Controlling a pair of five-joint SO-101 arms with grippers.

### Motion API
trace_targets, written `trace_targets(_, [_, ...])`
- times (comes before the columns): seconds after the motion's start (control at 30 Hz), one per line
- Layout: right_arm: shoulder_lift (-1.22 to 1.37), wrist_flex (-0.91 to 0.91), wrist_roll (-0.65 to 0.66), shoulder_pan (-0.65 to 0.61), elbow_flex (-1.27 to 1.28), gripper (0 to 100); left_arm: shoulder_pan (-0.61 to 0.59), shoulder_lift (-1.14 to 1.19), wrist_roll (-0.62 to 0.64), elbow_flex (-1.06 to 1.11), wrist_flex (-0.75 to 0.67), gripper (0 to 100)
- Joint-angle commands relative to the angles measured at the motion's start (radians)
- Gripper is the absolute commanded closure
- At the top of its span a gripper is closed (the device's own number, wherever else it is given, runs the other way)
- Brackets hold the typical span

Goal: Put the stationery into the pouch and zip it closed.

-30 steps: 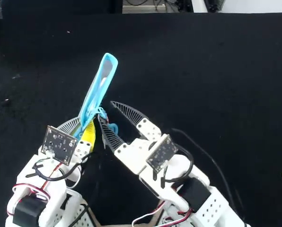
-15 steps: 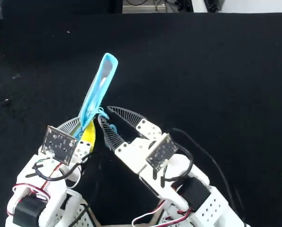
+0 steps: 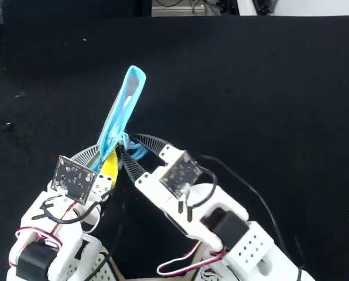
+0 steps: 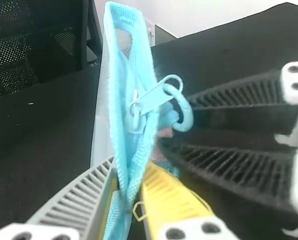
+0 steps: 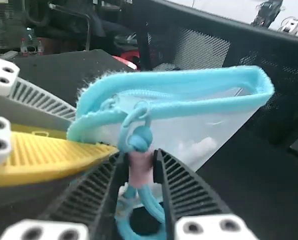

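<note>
Your left tool (image 3: pixel 107 153), with one grey finger and one yellow finger, is squeezed tight on the near end of the light blue cloth pouch with clear plastic sides (image 3: pixel 125 99). You can see the pouch standing on its thin edge over the black bench (image 3: pixel 250 88), pointing away from both arms. Your right tool (image 5: pixel 139 161), with black ribbed fingers, sits just beside the left tool. Its fingers are almost together and pinch a small pink piece (image 5: pixel 140 167) on the light blue cord (image 4: pixel 187 114) that hangs from the light blue zip pull (image 4: pixel 156 93). The zip pull sits at the end near your left tool. Along the top, the two blue edges of the pouch stand a little apart. Something white (image 5: pixel 199 147) shows through the clear side, and you cannot tell what it is.
</note>
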Motion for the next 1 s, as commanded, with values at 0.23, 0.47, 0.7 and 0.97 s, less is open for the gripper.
trace_targets(0.23, [-0.14,0.064,-0.006,0.008,-0.082,94.5,0.005,0.008,-0.002,-0.033,0.003,97])
trace_targets(0.47, [-0.183,0.092,-0.012,-0.014,-0.074,87.7,0.005,0.008,-0.003,-0.018,-0.002,97])
trace_targets(0.7, [-0.183,0.124,-0.06,-0.066,-0.084,87.1,0.005,0.008,-0.003,-0.018,-0.003,97])
trace_targets(0.97, [-0.182,0.06,-0.061,-0.066,-0.087,86.9,0.005,0.008,-0.003,-0.018,-0.003,97])
